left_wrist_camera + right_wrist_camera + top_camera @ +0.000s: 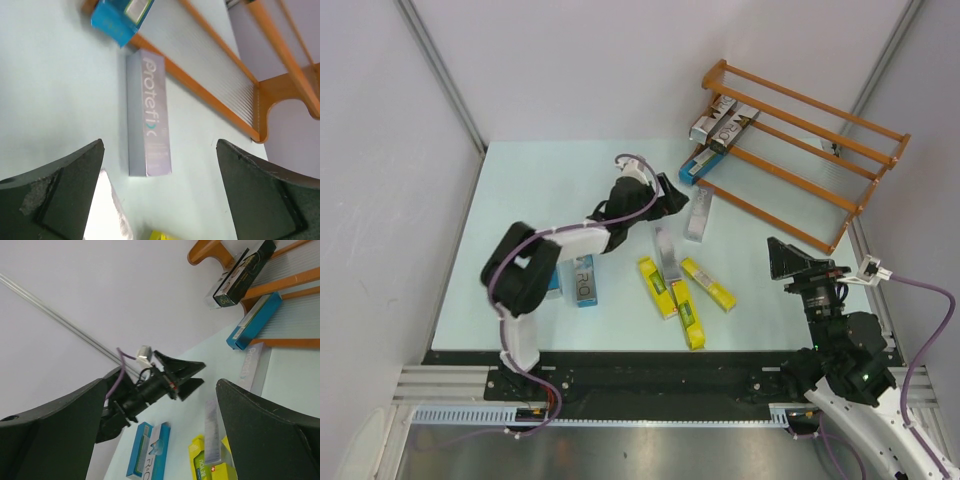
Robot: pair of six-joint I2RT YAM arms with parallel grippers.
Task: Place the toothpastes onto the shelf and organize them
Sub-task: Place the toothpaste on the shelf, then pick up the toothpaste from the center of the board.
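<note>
The shelf [800, 150] stands at the far right, with a few toothpastes [724, 124] on its upper rails. A blue carton [694, 166] leans on the lowest rail. A silver carton [698, 215] lies on the table just in front of the shelf; it fills the left wrist view [148, 115] ahead of the jaws. My left gripper [670, 196] hovers open just left of it, holding nothing. A second silver carton [666, 252] and three yellow ones [685, 298] lie mid-table. My right gripper [781, 265] stands open and empty to their right.
Two blue cartons [580, 279] lie partly under my left arm [535, 265]. The mat's right edge runs close beside the right arm. White walls enclose the table on three sides. The shelf's lower rail [200, 90] runs just beyond the silver carton.
</note>
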